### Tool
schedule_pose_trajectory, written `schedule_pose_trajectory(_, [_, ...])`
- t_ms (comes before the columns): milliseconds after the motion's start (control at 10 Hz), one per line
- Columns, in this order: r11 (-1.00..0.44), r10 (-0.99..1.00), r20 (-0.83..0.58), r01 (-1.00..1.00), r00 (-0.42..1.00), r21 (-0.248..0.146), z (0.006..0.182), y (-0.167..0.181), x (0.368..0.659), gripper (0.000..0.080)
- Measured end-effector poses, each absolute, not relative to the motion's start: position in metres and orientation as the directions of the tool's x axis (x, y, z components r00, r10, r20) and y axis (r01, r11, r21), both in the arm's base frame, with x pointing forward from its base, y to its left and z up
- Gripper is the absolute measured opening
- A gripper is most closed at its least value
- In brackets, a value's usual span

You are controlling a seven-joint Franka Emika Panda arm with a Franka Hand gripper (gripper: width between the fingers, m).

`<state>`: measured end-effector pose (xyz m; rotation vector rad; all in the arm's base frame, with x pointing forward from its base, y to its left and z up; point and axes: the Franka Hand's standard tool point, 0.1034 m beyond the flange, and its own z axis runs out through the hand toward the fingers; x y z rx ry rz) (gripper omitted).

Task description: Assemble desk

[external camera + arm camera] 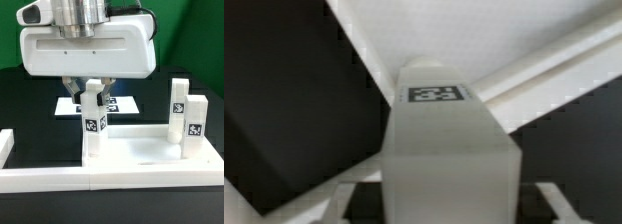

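Tabletop (140,150) carries two upright legs (188,120) while the gripper (91,88) clamps a third leg (93,125).

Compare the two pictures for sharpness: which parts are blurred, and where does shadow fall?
Exterior view: the gripper and held leg look fairly sharp; a soft shadow lies on the tabletop beside the leg. Wrist view: the leg fills the lower middle of the frame, its tag is fairly sharp, and the edges are soft.
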<state>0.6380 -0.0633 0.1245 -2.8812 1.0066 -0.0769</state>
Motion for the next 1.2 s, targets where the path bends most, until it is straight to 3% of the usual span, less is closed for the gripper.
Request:
schedule_pose_trajectory(400, [-0.4,-0.906,-0.095,-0.908,0.412,-0.125,0.123,-0.073,0.637,0.0289])
schedule_pose_trajectory(500, [-0.242,-0.956,-0.139,-0.962,0.259,-0.129,0.123,-0.073,0.638,0.0289])
schedule_pose_trajectory(600, [-0.1,-0.977,-0.176,-0.989,0.118,-0.109,0.123,-0.072,0.637,0.029])
schedule_pose_trajectory(700, [0.035,-0.979,-0.203,-0.998,-0.021,-0.062,0.123,-0.067,0.64,0.029])
schedule_pose_trajectory(1000, [-0.003,-0.98,-0.2,-0.998,0.016,-0.063,0.122,-0.062,0.64,0.029])
schedule_pose_trajectory(1100, [-0.006,-0.98,-0.2,-0.998,0.019,-0.064,0.122,-0.061,0.64,0.0469])
schedule_pose_trajectory(1200, [-0.171,-0.968,-0.17,-0.981,0.184,-0.088,0.12,-0.06,0.64,0.0469])
